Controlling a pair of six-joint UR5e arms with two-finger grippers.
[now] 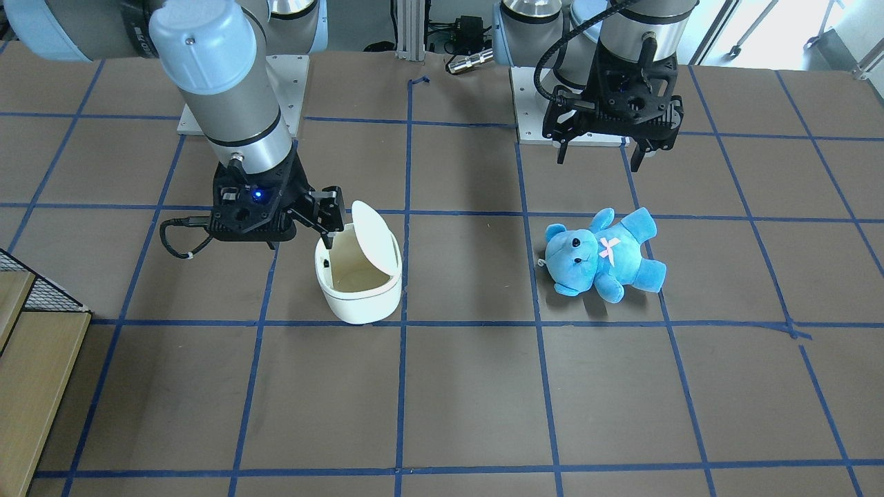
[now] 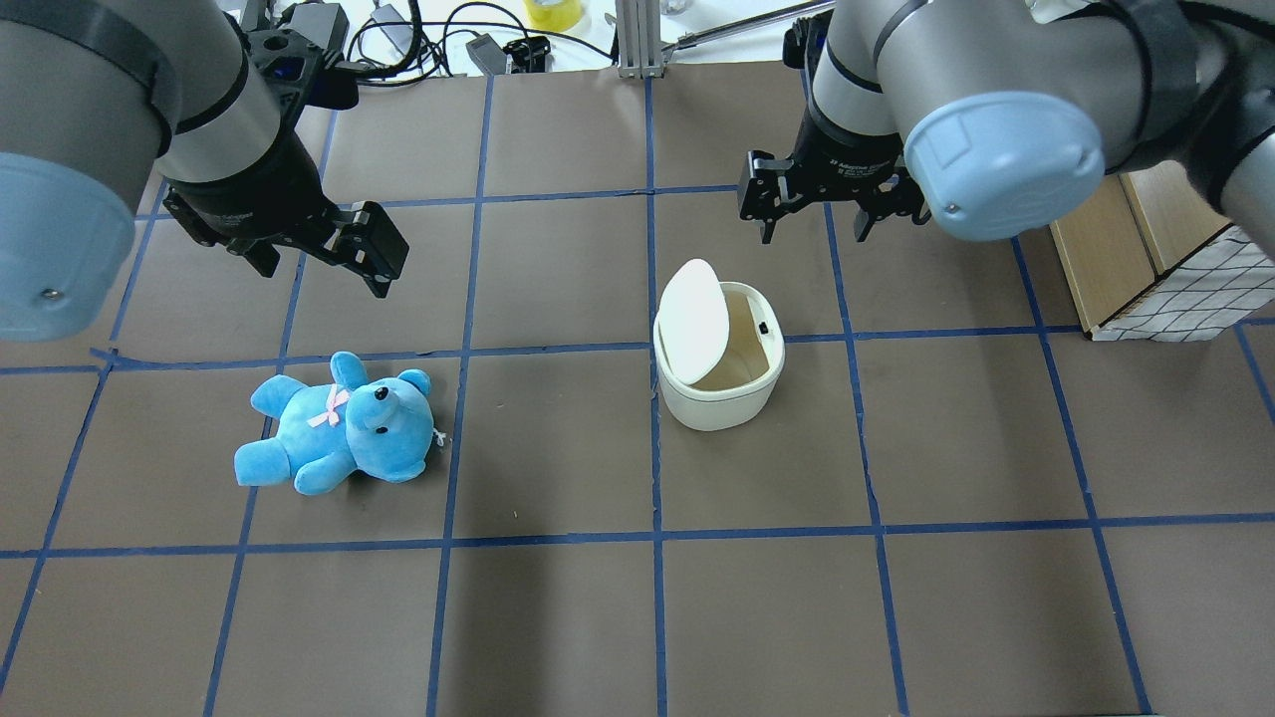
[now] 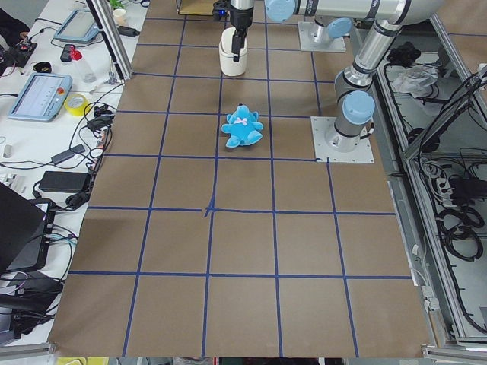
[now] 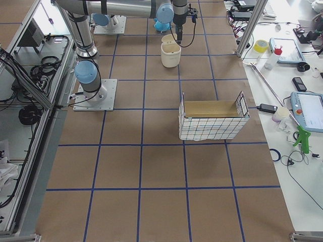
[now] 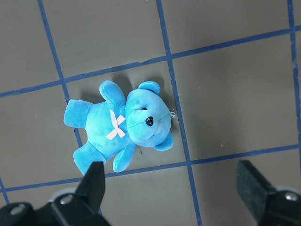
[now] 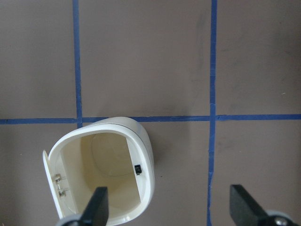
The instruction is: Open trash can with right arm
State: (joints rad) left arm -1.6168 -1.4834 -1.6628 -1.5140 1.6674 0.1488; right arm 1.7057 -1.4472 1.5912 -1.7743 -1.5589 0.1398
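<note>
trash can (image 2: 719, 403) lid (image 2: 694, 319) up, opening looks done; the wide-spread right end effector (image 2: 817, 217) need only lift clear

The trash can (image 2: 719, 393), a small white rounded-square bin with a cream inside, stands upright on the table a little right of centre in the overhead view. Its flip lid (image 2: 694, 321) is raised nearly on edge along the can's left side, leaving the mouth open. The right arm (image 2: 996, 90), silver with pale blue joint caps, comes in from the right and holds its black gripper (image 2: 815, 224), blue light glowing and fingers spread wide, just above the can's right edge; whether a fingertip touches the rim is unclear.
</note>
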